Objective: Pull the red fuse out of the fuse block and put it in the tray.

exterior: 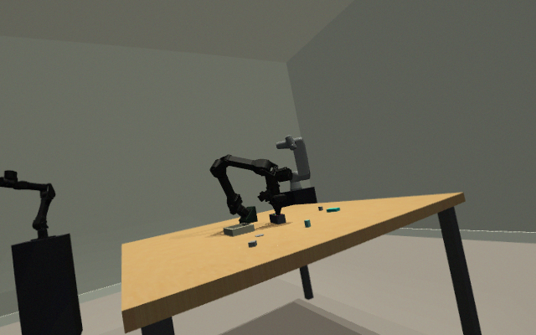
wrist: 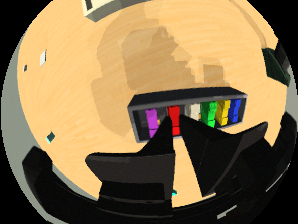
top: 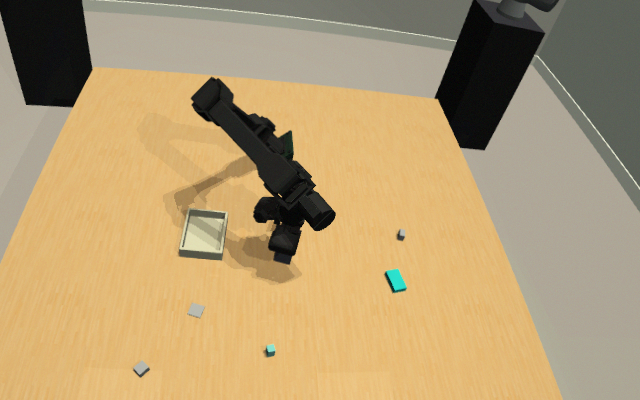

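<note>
The dark fuse block [top: 283, 259] [exterior: 277, 219] [wrist: 185, 94] stands on the table, mostly hidden under the arm in the top view. My gripper [exterior: 278, 213] [wrist: 173, 119] points down at it, shut on the red fuse [wrist: 174, 111], one fingertip at each side. The red fuse is in its slot in the row. The magenta fuse [wrist: 151, 119] is on one side of it, the white fuse [wrist: 195, 110] on the other, then green [wrist: 209, 111], yellow [wrist: 223, 112] and blue [wrist: 235, 110]. The pale tray [top: 201, 254] [exterior: 239, 231] stands beside the block.
A cyan slab [top: 396, 280] [exterior: 333, 209], a teal cube [top: 270, 350] [exterior: 307, 224] [wrist: 50, 137], a flat grey tile [top: 196, 310] and two small grey blocks [top: 141, 369] [top: 401, 234] lie around. A dark green wedge [top: 288, 144] [exterior: 251, 214] is at the arm's base.
</note>
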Tool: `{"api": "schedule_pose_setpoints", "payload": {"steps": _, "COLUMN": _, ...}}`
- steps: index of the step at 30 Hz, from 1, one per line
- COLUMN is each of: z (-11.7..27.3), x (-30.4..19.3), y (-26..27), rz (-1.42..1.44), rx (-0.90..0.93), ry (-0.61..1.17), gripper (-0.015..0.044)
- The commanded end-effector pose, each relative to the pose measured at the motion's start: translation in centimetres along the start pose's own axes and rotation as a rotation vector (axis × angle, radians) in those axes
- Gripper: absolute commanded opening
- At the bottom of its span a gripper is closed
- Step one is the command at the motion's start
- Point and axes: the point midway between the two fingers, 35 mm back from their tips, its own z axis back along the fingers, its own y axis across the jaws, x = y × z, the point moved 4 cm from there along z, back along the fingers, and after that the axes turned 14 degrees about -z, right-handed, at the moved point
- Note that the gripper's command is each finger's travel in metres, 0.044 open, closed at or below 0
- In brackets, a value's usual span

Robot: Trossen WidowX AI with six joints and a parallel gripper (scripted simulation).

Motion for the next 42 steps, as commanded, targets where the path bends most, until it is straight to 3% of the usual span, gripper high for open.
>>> {"api": "schedule_pose_setpoints", "payload": {"steps": 1, "z": 0.0, "x": 0.0, "y": 0.0, "rz": -0.001, "rx": 0.000, "ry": 0.001, "gripper": 0.0007}}
{"api": "schedule_pose_setpoints", "payload": {"steps": 42, "z": 1.8, "x": -0.1, "y": 0.0, "rz": 0.002, "rx": 0.001, "ry": 0.001, "gripper": 0.0000}}
